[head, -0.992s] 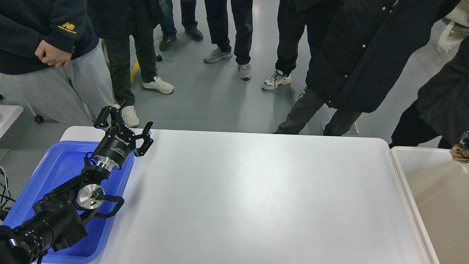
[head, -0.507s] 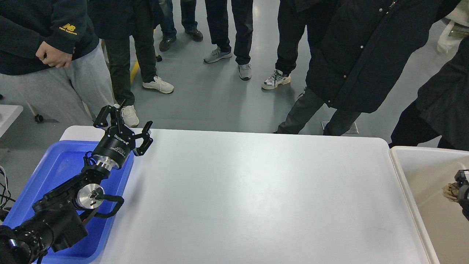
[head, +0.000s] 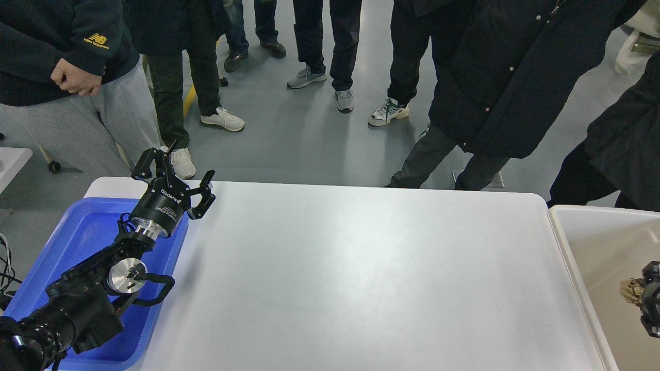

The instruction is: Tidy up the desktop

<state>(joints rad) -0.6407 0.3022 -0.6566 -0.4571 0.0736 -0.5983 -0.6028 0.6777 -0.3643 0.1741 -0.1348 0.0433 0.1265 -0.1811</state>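
The white desktop point(head: 361, 268) fills the middle of the head view, and nothing lies on it. My left gripper point(head: 175, 173) is open and empty. It is raised over the far left corner of the desktop, above the right edge of the blue tray point(head: 82, 237). My right gripper point(head: 648, 296) shows only partly at the right edge, over the beige bin point(head: 588, 242). A crumpled brown wad point(head: 630, 289) sits at its tip and appears held.
Several people stand close along the far edge of the desktop and at both far corners. My left arm lies over the blue tray. The corner of another white table point(head: 10, 159) shows at the far left.
My right gripper has moved down over the beige bin with the brown wad. My left arm has not moved.
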